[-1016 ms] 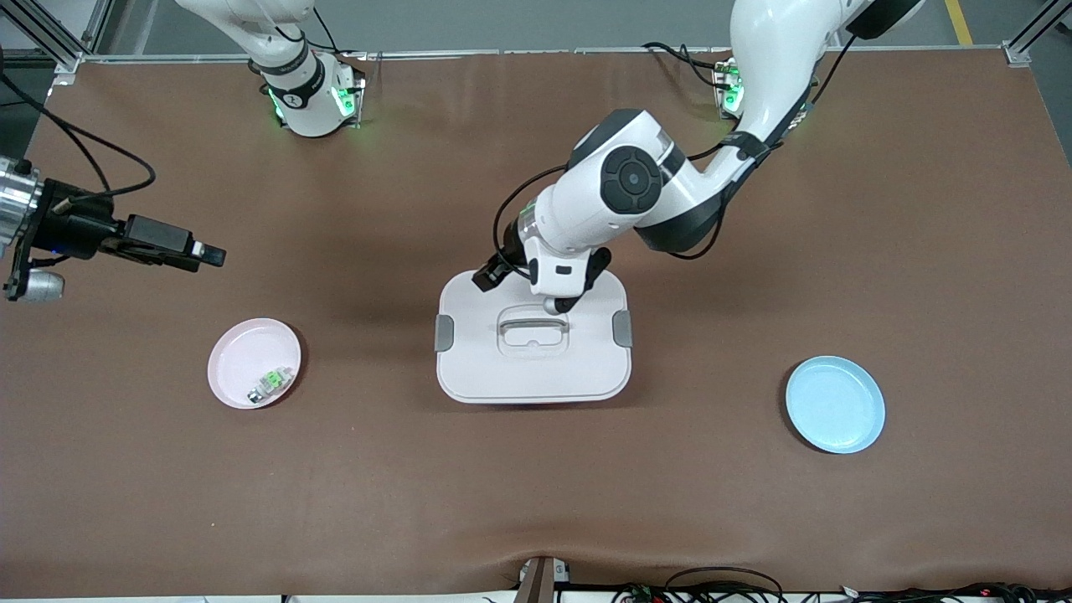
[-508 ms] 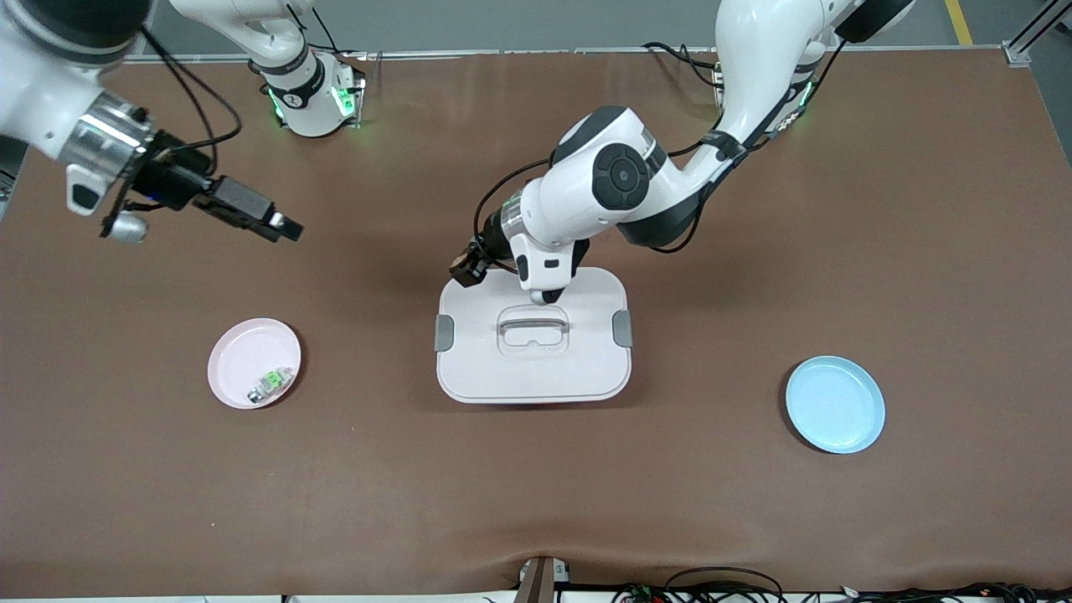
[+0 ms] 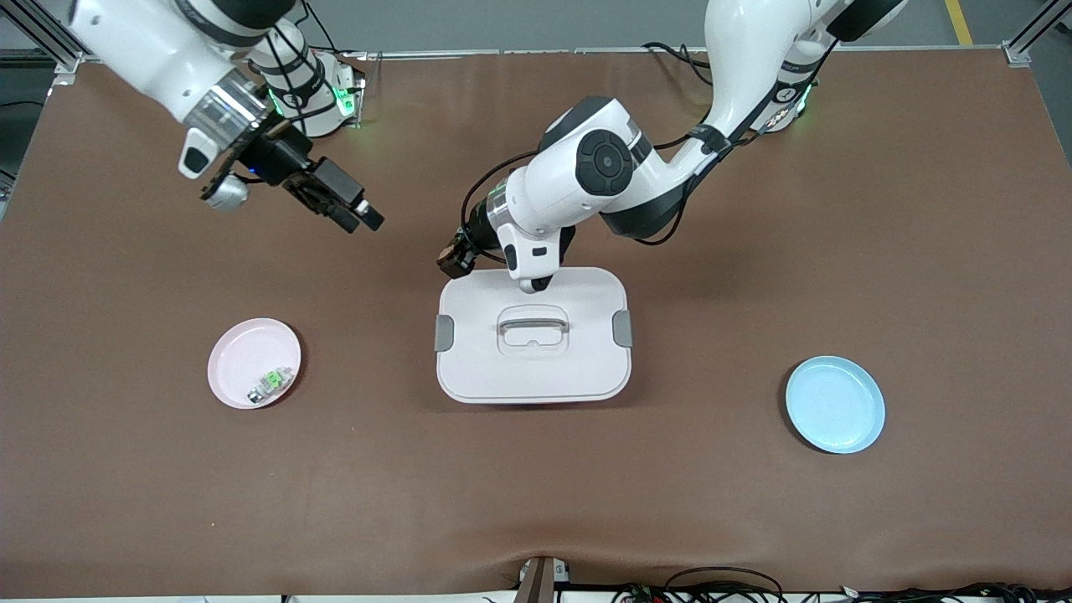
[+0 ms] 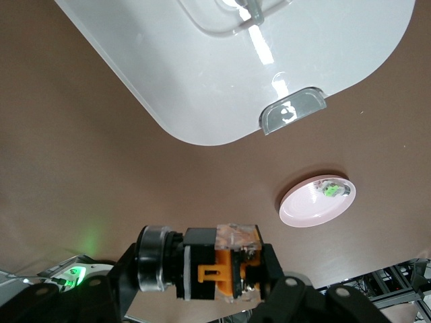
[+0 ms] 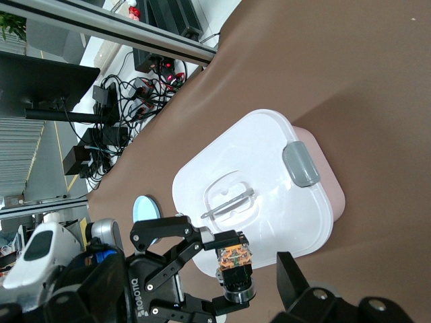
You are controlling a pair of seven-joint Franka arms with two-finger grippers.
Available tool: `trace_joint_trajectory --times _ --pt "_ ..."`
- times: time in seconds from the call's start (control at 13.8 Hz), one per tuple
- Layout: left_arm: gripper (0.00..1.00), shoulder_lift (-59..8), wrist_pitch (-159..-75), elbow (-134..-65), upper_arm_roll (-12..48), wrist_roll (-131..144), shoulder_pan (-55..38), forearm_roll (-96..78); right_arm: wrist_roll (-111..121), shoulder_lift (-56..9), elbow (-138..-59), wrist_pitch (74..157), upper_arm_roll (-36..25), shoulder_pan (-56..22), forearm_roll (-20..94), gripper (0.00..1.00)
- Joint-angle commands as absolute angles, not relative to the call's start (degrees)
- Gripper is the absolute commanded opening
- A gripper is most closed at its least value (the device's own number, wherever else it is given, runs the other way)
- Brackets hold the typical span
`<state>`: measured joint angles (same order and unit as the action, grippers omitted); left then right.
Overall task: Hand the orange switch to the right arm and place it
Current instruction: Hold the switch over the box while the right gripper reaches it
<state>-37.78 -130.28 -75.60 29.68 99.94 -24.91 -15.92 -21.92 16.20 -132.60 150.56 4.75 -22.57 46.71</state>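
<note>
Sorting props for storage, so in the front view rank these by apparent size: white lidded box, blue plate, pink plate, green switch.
1. white lidded box
2. blue plate and pink plate: look alike
3. green switch

- In the front view, the left gripper (image 3: 450, 260) is showing only as a dark tip past the wrist, and the orange switch (image 4: 219, 261) it is clamping is too small to make out there.
- In the left wrist view, the picture's lower edge is cutting off the fingers (image 4: 273, 269), and the white box (image 4: 222, 74) is running out of the upper edge.
- In the right wrist view, the right gripper's own fingers (image 5: 293, 276) are being cropped by the lower edge.
- The small part in the pink plate (image 3: 243, 347) is appearing as a green-and-silver speck; its details are too small to tell.
- Both arms are being cut off at the front view's upper edge.
</note>
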Motion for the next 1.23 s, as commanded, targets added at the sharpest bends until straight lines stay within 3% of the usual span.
trace_joint_trajectory --times 0.0,0.44,0.73,1.16 --pt "0.0 -38.6 -130.6 -74.2 29.2 100.2 -25.4 -17.0 -22.1 18.7 -138.4 158.3 4.2 -27.1 48.2 1.0" --pt "0.0 -38.5 -130.5 -74.1 29.1 99.9 -24.8 -17.0 -22.1 17.8 -141.1 167.1 4.2 -31.2 49.5 1.0" --pt "0.0 -38.5 -130.5 -73.4 28.0 99.6 -24.9 -17.0 -21.7 12.1 -141.2 176.4 4.1 -36.8 52.8 1.0" --pt "0.0 -38.3 -130.3 -73.2 27.9 99.0 -25.3 -16.7 -21.3 7.1 -138.9 178.2 4.1 -37.4 52.8 1.0"
